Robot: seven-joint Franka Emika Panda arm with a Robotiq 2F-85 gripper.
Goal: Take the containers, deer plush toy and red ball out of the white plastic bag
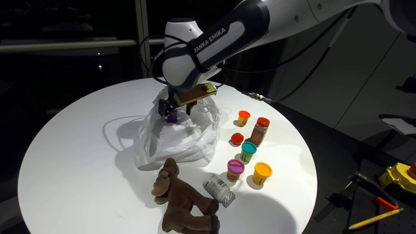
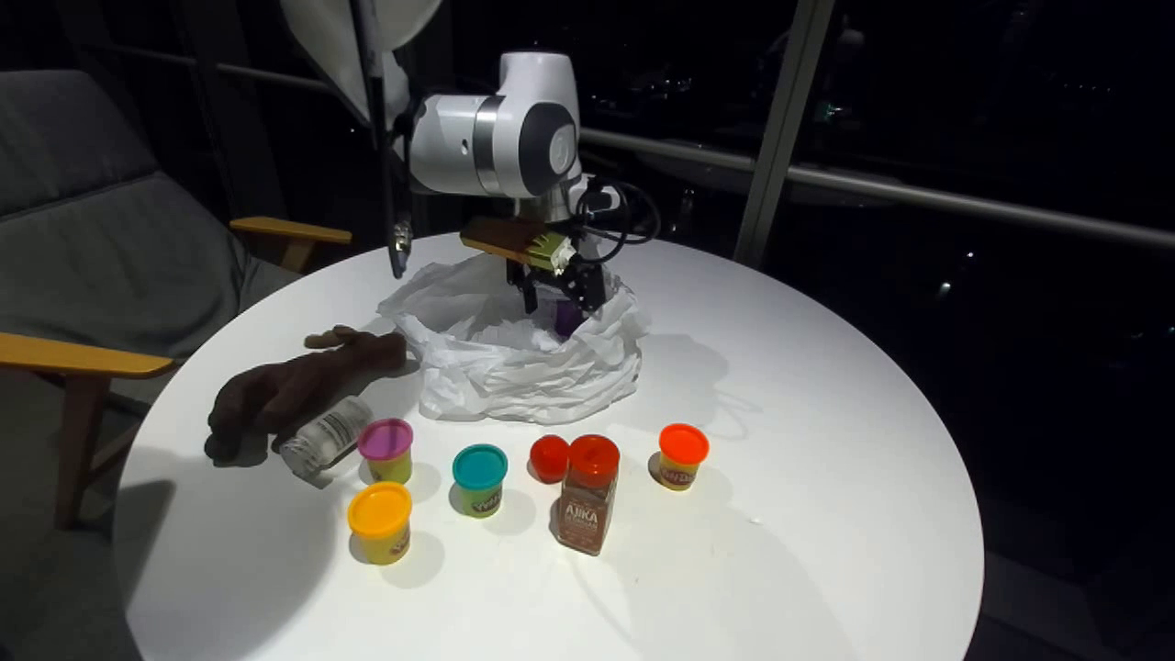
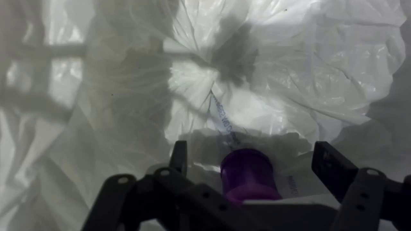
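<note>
In an exterior view, the pincer (image 1: 178,114) hangs within the mouth of the white plastic bag (image 1: 195,152), with a purple tub (image 1: 173,117) showing close by one fingertip. The deer plush toy (image 1: 182,198) and red ball (image 1: 237,138) are already out on the surface (image 1: 81,156), so this tub looks like the next piece to lift.

In an exterior view that shows the lettering on the AJIKA jar (image 2: 586,514), the tub appears between the fingers (image 2: 530,296), closer to one than the other.

In the wrist view, the fingers stand wide apart and hold nothing. The tub lies near the middle of the gap, its axis, as far as it shows, running roughly up and down the picture, across the line along which the fingers would close, so they should meet its sides. How far below the tips it sits, I cannot tell; some lowering may be needed. Loose plastic lies close around it and could get pinched too.
</note>
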